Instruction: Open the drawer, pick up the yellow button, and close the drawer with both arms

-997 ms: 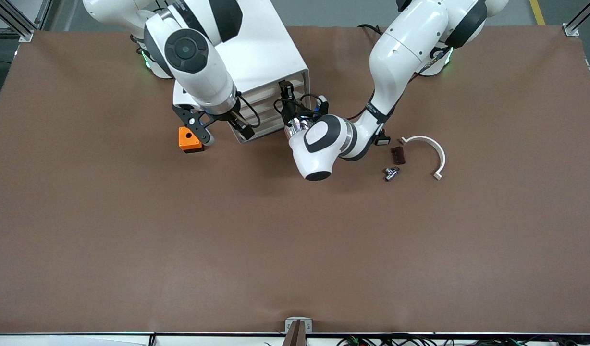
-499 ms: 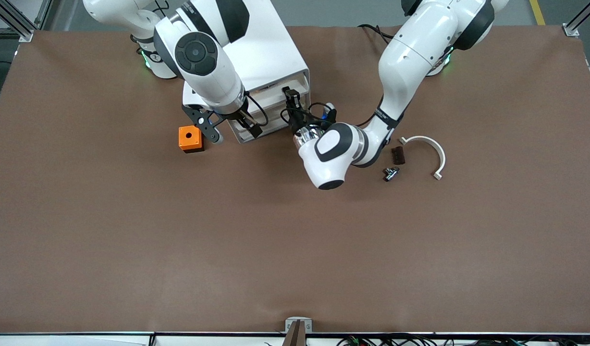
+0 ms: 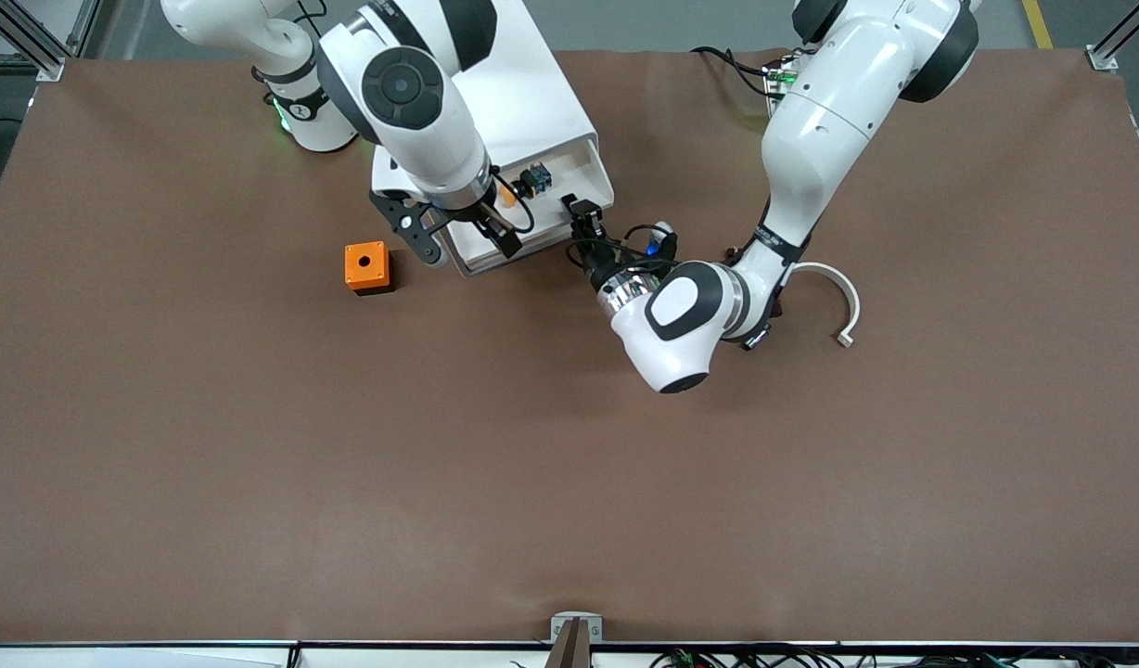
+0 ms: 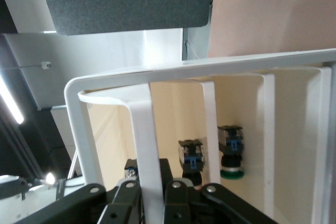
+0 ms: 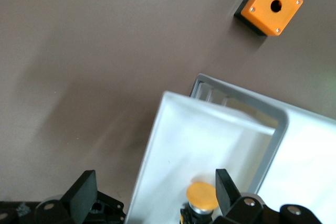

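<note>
Top drawer out, button in reach

My left gripper is clamped on the drawer front rib to pull it further open; my right gripper hangs spread wide over the button, at the drawer's cabinet end.

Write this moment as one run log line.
white top drawer: open | left pincer: shut on drawer front | right pincer: open above orange-capped button

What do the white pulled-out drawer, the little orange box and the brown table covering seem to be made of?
The white top drawer looks like moulded plastic: thin, smooth walls with rounded corners and a slight sheen. The orange cube-shaped box with a hole on top seems to be hard plastic on a black base, with small screws at its corners. The brown table covering looks matte, perhaps paper or felt; faint creases show.
</note>
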`<state>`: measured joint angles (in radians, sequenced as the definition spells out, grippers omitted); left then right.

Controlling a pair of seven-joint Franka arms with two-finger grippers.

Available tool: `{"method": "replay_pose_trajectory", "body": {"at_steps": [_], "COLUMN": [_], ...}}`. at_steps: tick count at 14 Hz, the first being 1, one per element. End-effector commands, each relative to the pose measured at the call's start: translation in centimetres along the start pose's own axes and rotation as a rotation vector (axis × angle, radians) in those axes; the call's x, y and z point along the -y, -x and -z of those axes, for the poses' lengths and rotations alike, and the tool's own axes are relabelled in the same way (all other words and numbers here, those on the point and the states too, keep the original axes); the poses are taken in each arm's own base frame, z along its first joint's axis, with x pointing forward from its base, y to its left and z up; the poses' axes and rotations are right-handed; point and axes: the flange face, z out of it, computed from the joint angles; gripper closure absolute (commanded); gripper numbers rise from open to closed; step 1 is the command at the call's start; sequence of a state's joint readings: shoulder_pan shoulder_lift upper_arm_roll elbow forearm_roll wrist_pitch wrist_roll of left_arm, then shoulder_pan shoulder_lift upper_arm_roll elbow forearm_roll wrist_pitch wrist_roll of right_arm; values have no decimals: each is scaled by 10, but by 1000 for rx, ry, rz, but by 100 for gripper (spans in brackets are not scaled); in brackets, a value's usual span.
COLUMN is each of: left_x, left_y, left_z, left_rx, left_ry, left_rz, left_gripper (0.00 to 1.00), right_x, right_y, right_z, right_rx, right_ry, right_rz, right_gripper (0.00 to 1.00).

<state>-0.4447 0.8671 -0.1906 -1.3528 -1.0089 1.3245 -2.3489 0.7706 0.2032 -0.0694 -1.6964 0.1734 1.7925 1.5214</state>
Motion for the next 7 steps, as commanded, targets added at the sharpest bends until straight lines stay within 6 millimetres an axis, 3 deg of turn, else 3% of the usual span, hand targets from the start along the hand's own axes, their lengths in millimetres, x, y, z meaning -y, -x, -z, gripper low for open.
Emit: {"method": "replay_pose_trajectory", "body": {"at_steps": [1,7], "left_x": [-13,-19], "left_y": [-10,-23], "left_z": [26,54], "left_rx": [60,105], "left_ry": [-9,-5], "left_rz": [-14,-6], "left_gripper": [89,88], "right_x": [3,4], "right_y": [22,55], "right_z": [-12,-36], "right_rx": [7,-3], "right_ry": [-2,6], "right_rz": [-22,-47], "right_gripper": [0,0]}}
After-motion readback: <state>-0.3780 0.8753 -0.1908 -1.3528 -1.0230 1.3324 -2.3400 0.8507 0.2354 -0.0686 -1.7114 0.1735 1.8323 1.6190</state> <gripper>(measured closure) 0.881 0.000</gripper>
